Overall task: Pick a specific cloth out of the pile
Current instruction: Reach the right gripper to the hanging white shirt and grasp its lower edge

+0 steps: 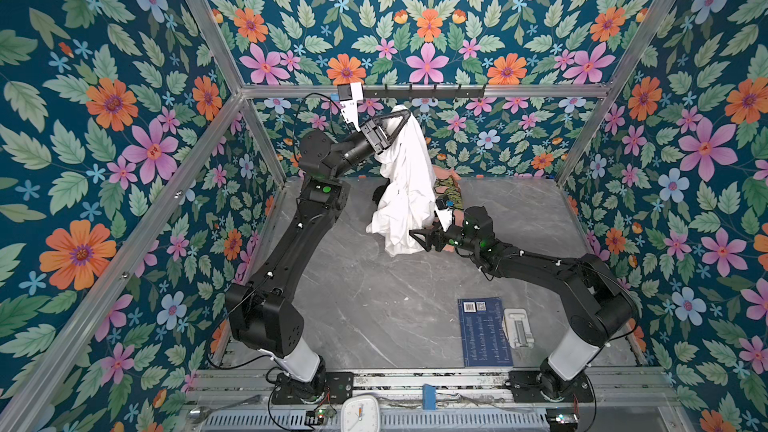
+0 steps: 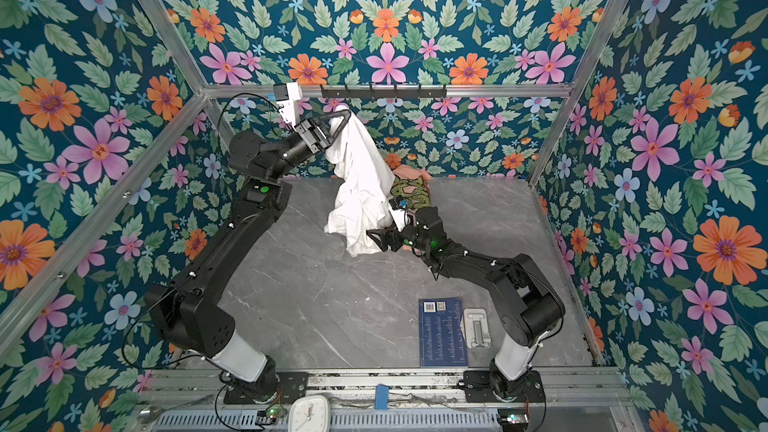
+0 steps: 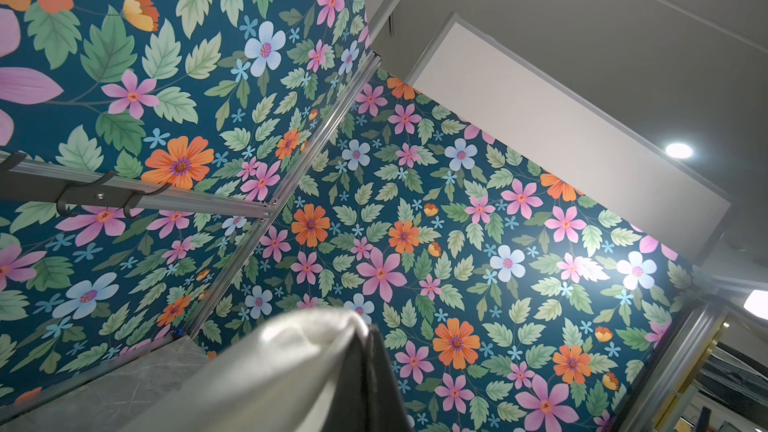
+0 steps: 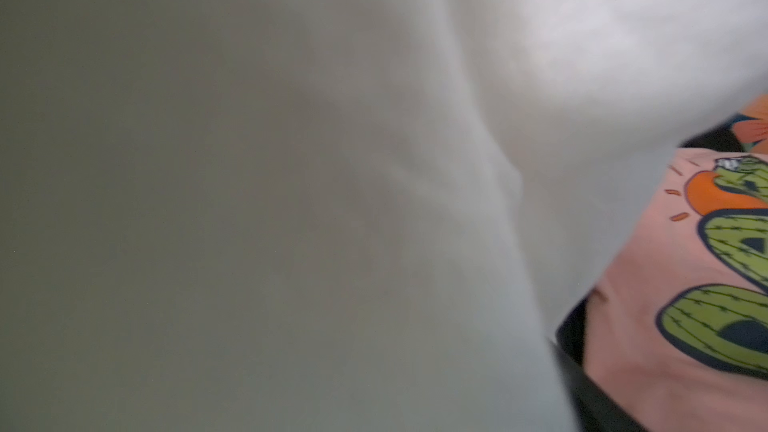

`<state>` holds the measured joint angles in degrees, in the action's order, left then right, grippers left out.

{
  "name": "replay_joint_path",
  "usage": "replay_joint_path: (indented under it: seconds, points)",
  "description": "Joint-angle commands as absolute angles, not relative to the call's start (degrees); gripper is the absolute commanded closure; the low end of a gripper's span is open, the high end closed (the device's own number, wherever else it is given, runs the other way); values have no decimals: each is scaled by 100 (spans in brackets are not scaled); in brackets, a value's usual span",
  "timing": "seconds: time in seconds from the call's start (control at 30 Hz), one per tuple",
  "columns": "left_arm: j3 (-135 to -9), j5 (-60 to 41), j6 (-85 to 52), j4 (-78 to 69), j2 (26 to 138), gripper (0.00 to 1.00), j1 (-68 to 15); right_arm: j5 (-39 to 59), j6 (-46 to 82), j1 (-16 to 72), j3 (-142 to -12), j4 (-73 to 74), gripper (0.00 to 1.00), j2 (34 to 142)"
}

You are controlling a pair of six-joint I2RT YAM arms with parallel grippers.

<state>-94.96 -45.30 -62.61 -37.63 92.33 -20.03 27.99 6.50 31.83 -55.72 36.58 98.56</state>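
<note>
Left arm: it rises from its base at the near edge, bends at the elbow and turns rightward. The left gripper (image 1: 405, 118) (image 2: 344, 117) is held high, close under the hook rail (image 1: 432, 91) on the back wall. Its jaws are clamped on the top of the cloth (image 1: 399, 184) (image 2: 358, 184). The left wrist view confirms white fabric (image 3: 291, 367) pinched against a dark finger.

Right arm: it is stretched across the grey table (image 1: 365, 305) toward the centre, wrist well above the surface. The right gripper (image 1: 417, 238) (image 2: 375, 238) points leftward into the lower hem of the cloth. Its jaws are still open, not yet closed on the fabric.

The cloth: plain white with no print. It hangs in one long rumpled column from the raised gripper down to the table, where its lower folds bunch up. It fills most of the right wrist view (image 4: 291, 160).

The pile (image 1: 448, 197) (image 2: 409, 195): it lies just behind and right of the hanging cloth, at the back of the table. A peach-pink shirt (image 4: 648, 284) with a green and orange graphic shows on top.
</note>
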Motion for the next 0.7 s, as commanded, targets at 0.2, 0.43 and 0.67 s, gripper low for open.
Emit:
replay_joint_path:
  seconds: [0.2, 0.43, 0.67]
  points:
    - [-9432, -4526, -6067, -3975, 9081, 100, -1978, 3057, 755, 3190, -5763, 3521, 58, 9778]
    - [-9294, -4486, -5982, -3903, 8986, 100, -1889, 3060, 757, 3190, -5726, 3270, 81, 9554]
    - [-9081, -4483, -5911, -3832, 8839, 100, -1741, 2819, 612, 3190, -5583, 2949, 89, 8813]
